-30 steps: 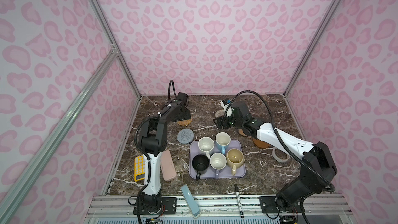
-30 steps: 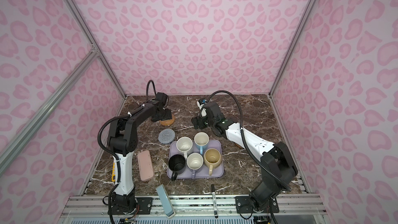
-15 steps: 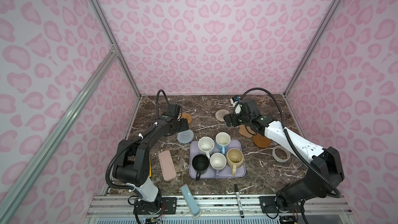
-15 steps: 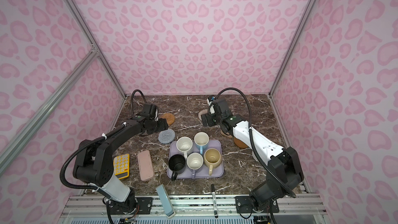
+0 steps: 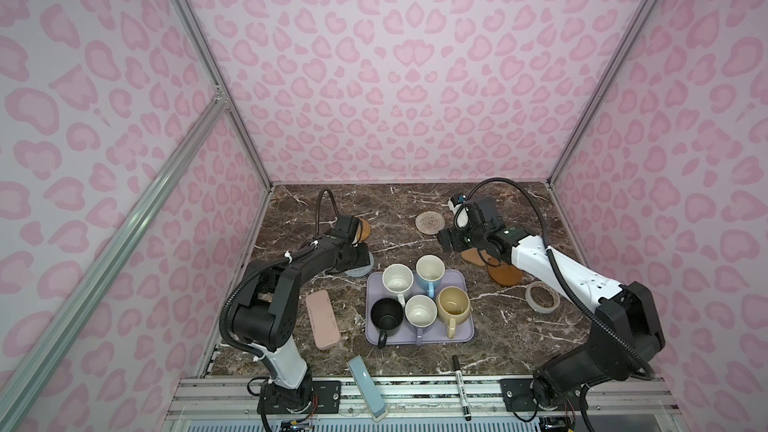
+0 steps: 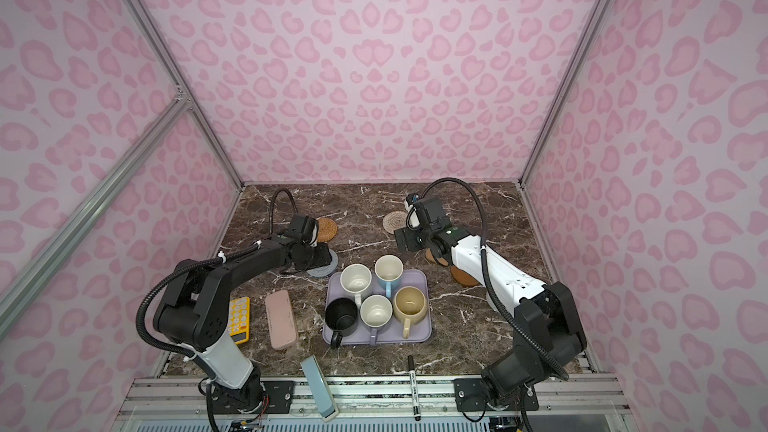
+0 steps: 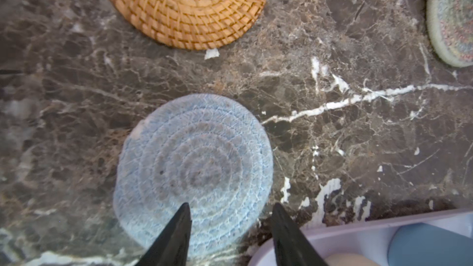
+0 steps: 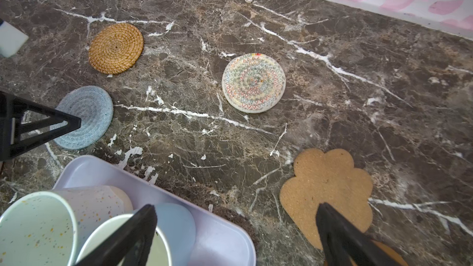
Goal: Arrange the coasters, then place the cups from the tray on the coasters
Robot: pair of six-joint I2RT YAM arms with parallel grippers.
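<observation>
In a top view the left gripper (image 5: 363, 261) hangs over the grey-blue coaster (image 5: 358, 275), at ten o'clock from the tray (image 5: 436, 338). The right gripper (image 5: 444, 241) hovers at one o'clock. Left wrist: jaws half apart, straddling that coaster's rim. Right wrist: jaws wide and empty, between the tray and the paw-shaped coaster (image 8: 327, 188).

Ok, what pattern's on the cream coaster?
Cream coaster: rings of multicoloured zigzags, clearest in the right wrist view.
</observation>
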